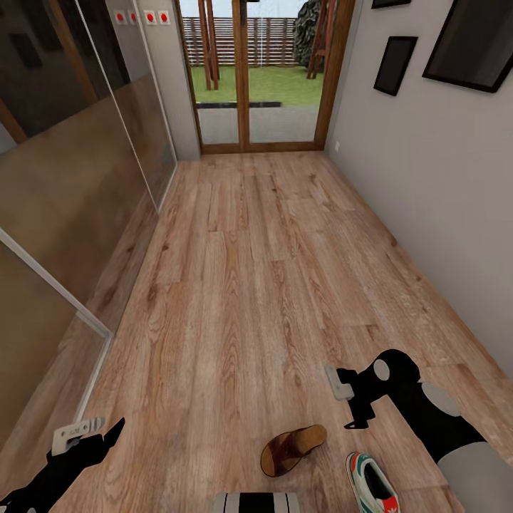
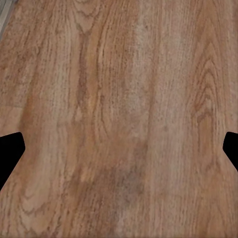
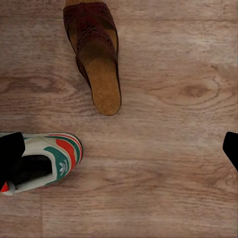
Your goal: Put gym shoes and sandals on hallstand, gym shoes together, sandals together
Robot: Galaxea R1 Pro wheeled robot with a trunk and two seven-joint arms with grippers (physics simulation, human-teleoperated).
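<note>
Two shoes on wood-grain corridor floor (image 1: 249, 285): brown leather sandal (image 1: 292, 449), tan footbed; striped gym shoe (image 1: 372, 484) near it. Right pincer (image 1: 340, 388) and left pincer (image 1: 89, 436) both spread wide, empty. Right wrist view resolves sandal strap perforations.

Narrow corridor, wood-plank floor (image 1: 242, 271) running to wood-framed glass doors (image 1: 256, 71) at the far end; lawn and slatted fence outside, daylight coming in. Plain grey wall (image 1: 434, 185) at right with dark picture frames (image 1: 395, 64). Glossy reflective panels (image 1: 64, 178) at left, red-dotted switches (image 1: 149, 17) above.
</note>
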